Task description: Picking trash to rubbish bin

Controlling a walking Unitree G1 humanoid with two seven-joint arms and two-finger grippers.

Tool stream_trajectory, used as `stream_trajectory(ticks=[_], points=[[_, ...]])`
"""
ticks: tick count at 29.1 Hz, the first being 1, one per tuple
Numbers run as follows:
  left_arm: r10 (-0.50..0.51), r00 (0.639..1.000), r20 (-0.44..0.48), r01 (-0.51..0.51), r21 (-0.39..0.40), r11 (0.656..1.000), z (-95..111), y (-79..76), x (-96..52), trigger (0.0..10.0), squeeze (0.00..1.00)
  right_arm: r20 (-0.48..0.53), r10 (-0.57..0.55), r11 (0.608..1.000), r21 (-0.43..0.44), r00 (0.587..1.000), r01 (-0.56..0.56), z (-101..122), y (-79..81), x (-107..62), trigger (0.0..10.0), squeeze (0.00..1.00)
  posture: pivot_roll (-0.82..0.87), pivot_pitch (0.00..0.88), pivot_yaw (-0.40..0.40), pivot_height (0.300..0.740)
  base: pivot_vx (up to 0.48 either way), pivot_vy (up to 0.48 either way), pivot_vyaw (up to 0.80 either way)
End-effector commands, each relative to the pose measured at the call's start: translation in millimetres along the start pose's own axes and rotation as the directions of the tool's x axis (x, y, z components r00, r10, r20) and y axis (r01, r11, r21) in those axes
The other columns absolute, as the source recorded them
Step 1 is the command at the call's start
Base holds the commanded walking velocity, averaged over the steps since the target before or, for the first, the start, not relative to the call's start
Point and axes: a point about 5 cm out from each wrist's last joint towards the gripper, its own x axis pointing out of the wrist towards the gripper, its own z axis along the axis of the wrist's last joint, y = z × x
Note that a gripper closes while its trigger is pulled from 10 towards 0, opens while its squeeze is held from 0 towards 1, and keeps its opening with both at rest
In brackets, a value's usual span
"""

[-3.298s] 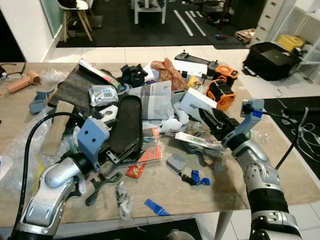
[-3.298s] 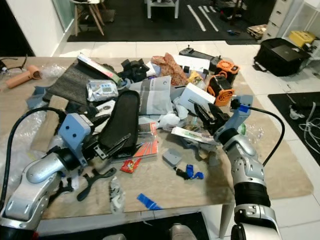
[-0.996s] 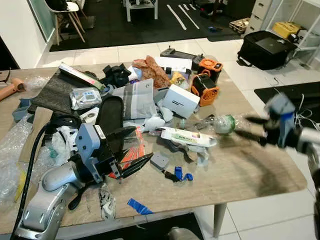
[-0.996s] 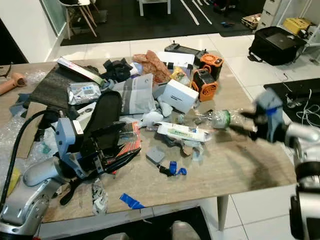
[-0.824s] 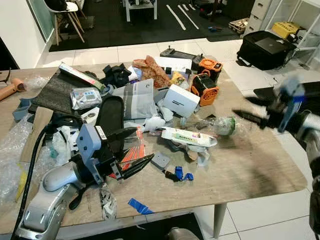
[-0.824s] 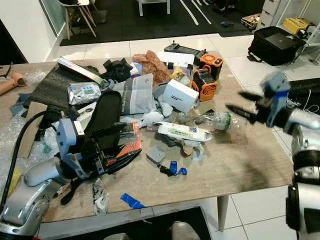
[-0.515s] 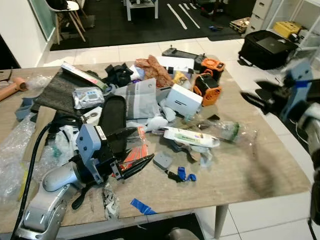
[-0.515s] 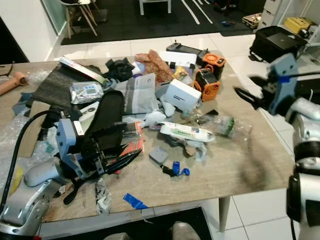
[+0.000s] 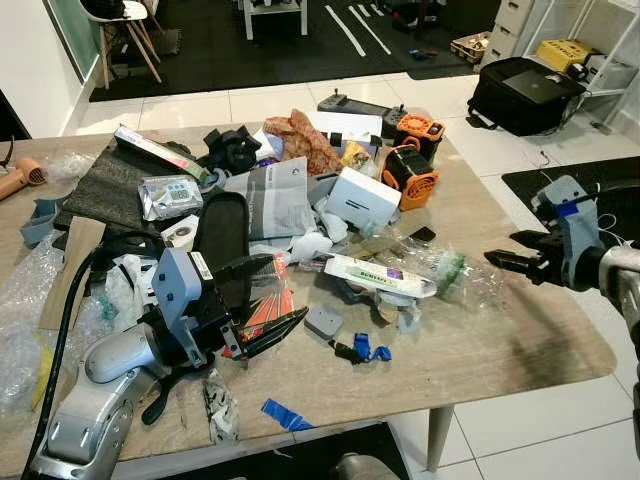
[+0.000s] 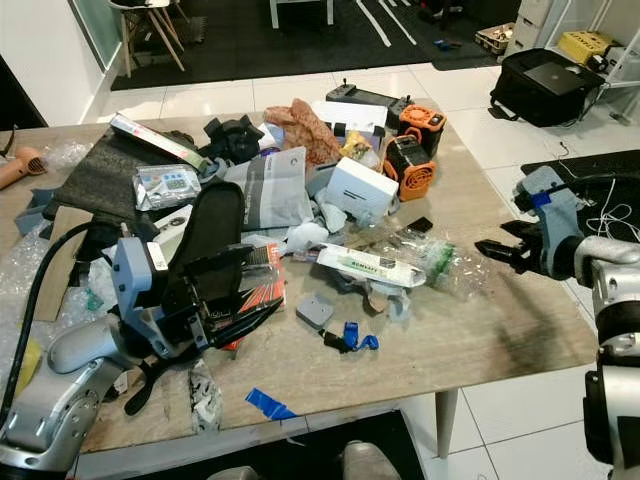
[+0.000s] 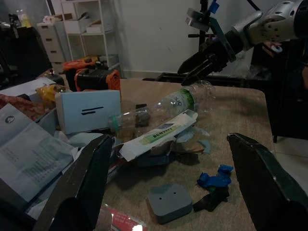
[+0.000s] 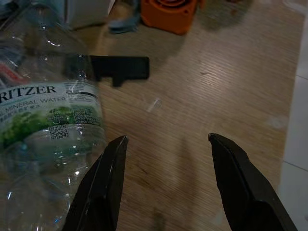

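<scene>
Right pincer (image 10: 492, 248) open, just beside clear bottle (image 10: 432, 262) lying on bench (image 10: 500, 320); left pincer (image 9: 268, 302) open over clutter.

The clear plastic bottle (image 12: 43, 144) has a green-and-white label reading "RITZER" (cut off at the edge) with "MINERAL WATER" under it, plus a QR code. Everything else is too small or blurry to read.

Orange-black fan (image 9: 412, 174) near surface's (image 9: 520, 330) far edge, white box (image 9: 362, 199) just beside it. Black suitcase (image 9: 524, 93) on tiled floor (image 9: 200, 105) beyond. Wooden chair (image 9: 125, 30) far left.
</scene>
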Motion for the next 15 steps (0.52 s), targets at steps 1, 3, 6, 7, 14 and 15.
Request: stream_trajectory(ticks=[1,3,6,7,14,15], points=[[-0.008,1.0,-0.016,0.008,0.0,1.0,-4.4,-1.9,-0.2,10.0,0.0,-0.006,0.005,1.0,-0.001,1.0,-0.005,0.0,0.3,0.6,10.0,0.0,-0.06,0.0,-0.004,0.74,0.0,0.0,0.0],[-0.009,1.0,-0.016,0.009,0.0,1.0,-5.0,-2.0,-0.2,10.0,0.0,-0.006,-0.026,1.0,-0.005,1.0,0.026,1.1,-1.6,2.1,10.0,0.0,-0.06,0.0,-0.004,0.74,0.0,0.0,0.0],[-0.009,1.0,-0.017,0.009,-0.001,1.0,-5.5,-1.8,-0.3,10.0,0.0,0.021,-0.052,0.999,0.01,0.998,0.052,5.8,-3.7,2.4,10.0,0.0,-0.06,0.0,-0.004,0.74,0.0,0.0,0.0],[-0.01,1.0,-0.019,0.01,-0.001,1.0,-6.2,-1.5,-0.6,10.0,0.0,0.054,-0.075,0.997,0.026,0.996,0.073,12.5,-5.6,1.8,10.0,0.0,-0.07,0.0,-0.004,0.74,0.0,0.0,0.0],[-0.013,1.0,-0.024,0.013,0.0,1.0,-7.6,-1.5,-0.7,10.0,0.0,0.121,-0.138,0.99,0.038,0.983,0.134,23.4,-8.6,3.0,10.0,0.0,-0.06,0.0,-0.009,0.74,0.0,0.0,0.0],[-0.011,0.999,-0.039,0.011,0.003,1.0,-8.9,-1.6,-1.5,10.0,0.0,0.178,-0.07,0.994,0.092,0.982,0.054,23.5,-0.3,9.1,10.0,0.0,-0.06,0.0,-0.009,0.74,0.0,0.0,0.0]])
